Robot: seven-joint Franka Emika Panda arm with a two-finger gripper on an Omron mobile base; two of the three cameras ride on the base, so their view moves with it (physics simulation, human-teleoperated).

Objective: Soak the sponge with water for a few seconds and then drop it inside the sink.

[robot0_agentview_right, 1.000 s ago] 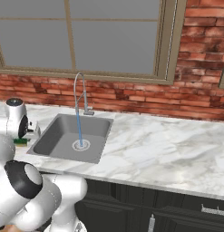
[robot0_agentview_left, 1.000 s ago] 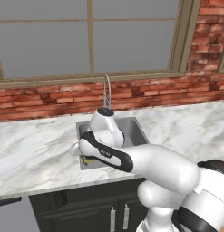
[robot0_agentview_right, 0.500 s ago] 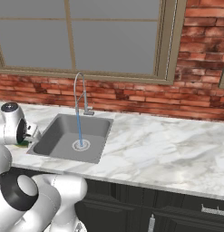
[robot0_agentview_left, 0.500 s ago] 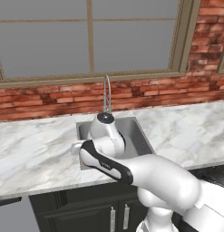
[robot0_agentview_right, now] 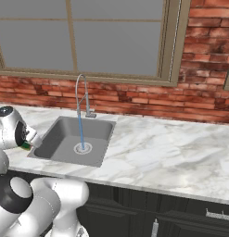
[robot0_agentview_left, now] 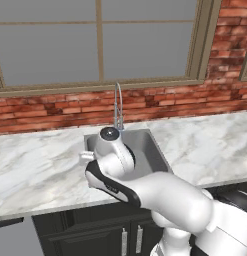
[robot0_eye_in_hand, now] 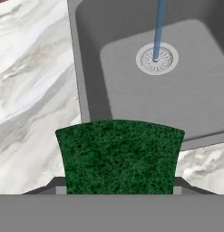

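Gripper [robot0_eye_in_hand: 119,190] clamped on sponge [robot0_eye_in_hand: 119,156], green face toward hand camera. Sponge held over marble counter [robot0_eye_in_hand: 31,90] just beside sink [robot0_eye_in_hand: 86,68] rim. Water [robot0_eye_in_hand: 158,27] runs from tap [robot0_agentview_right: 81,95] onto drain [robot0_eye_in_hand: 157,59], well apart from sponge.

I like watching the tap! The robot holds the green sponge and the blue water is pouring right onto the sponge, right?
Not quite. The robot does hold the dark green rectangular sponge, but the thin pale-blue water stream falls straight onto the round silver drain of the square grey sink, away from the sponge. The hand view shows it.
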